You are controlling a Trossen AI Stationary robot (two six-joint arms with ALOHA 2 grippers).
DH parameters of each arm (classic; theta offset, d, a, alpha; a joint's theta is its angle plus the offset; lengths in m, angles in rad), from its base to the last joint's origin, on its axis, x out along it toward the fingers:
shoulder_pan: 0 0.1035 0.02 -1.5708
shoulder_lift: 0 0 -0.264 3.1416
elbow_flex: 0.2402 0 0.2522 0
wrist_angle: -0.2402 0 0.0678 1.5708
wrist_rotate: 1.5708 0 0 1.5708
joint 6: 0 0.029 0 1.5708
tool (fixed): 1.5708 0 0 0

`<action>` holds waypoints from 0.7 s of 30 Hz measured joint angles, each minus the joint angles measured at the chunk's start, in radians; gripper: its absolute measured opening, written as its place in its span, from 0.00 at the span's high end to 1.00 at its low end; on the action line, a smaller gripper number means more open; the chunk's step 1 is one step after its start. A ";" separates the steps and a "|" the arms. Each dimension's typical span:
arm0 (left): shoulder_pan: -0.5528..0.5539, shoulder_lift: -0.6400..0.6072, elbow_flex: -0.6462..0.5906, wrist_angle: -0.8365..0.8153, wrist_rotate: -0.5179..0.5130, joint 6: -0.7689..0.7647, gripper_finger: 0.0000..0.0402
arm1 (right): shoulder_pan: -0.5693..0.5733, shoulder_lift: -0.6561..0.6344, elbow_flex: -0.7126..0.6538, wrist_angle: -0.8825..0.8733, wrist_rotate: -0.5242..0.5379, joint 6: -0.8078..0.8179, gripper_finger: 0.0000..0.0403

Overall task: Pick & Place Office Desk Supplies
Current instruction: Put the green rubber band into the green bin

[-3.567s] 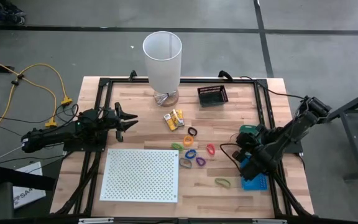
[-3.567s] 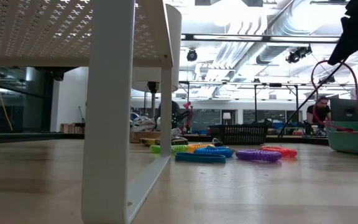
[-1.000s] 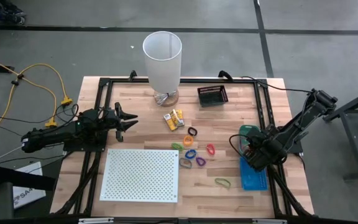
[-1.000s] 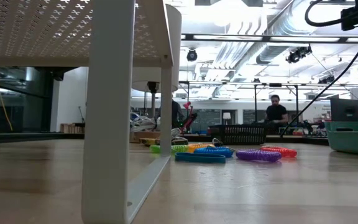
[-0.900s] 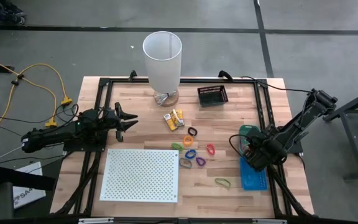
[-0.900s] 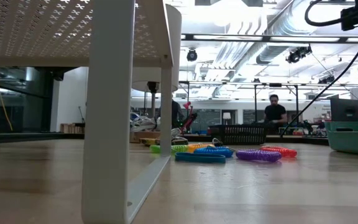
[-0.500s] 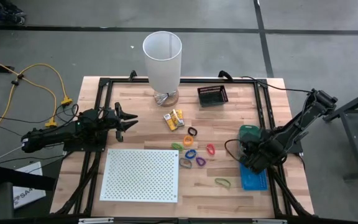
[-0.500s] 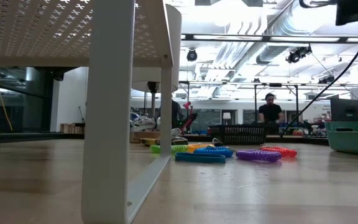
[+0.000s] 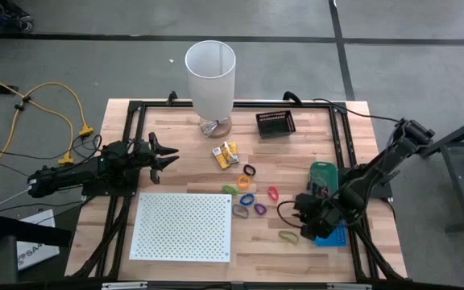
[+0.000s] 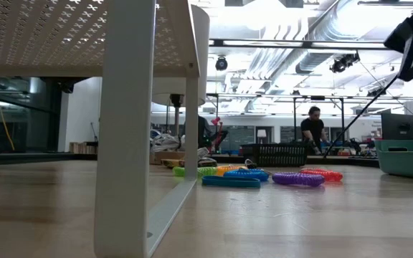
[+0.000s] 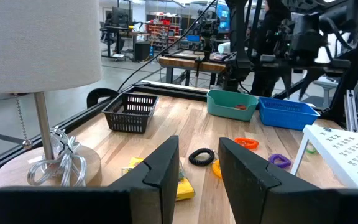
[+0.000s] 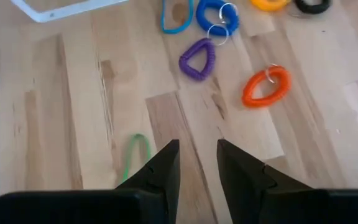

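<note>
Right gripper (image 9: 303, 216) open, empty — beside green band (image 9: 287, 237); bare wood around.

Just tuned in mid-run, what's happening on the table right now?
The right tool hangs empty, jaws slightly apart, above the wood near the green rubber band, beside the blue bin. The coloured coil loops and yellow packets lie loose mid-table. The left tool waits at the table's left side, holding nothing.
</note>
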 joint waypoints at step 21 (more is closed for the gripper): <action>0.000 0.000 0.000 0.000 0.000 0.000 0.73 | 0.041 0.277 0.000 0.271 -0.163 -0.088 0.76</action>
